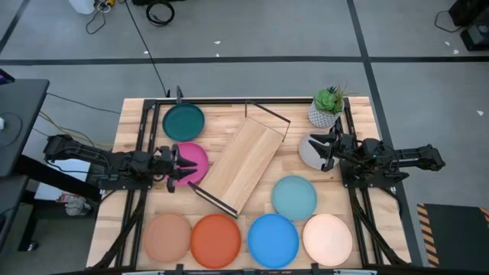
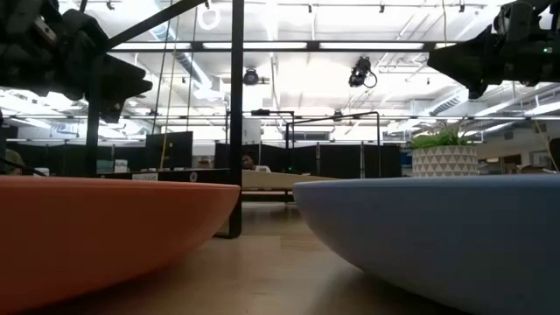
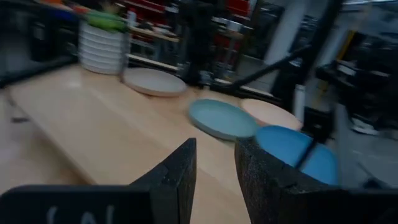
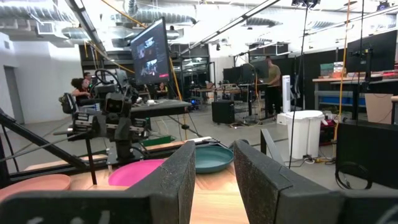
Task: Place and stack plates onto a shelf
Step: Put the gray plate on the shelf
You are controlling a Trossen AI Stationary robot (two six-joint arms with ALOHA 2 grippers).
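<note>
You're at the pick-up stage: the shelf (image 1: 243, 163) lies bare and askew mid-table, and your left gripper (image 1: 177, 166) hangs over the middle of the magenta plate (image 1: 192, 160), fingers narrowly parted and holding nothing. Your right gripper (image 1: 327, 148) sits over the grey plate (image 1: 309, 151) beside the potted plant (image 1: 328, 106), also slightly parted and empty. Next, I'd judge, you need to drop the left fingers around the magenta rim before closing.
</note>
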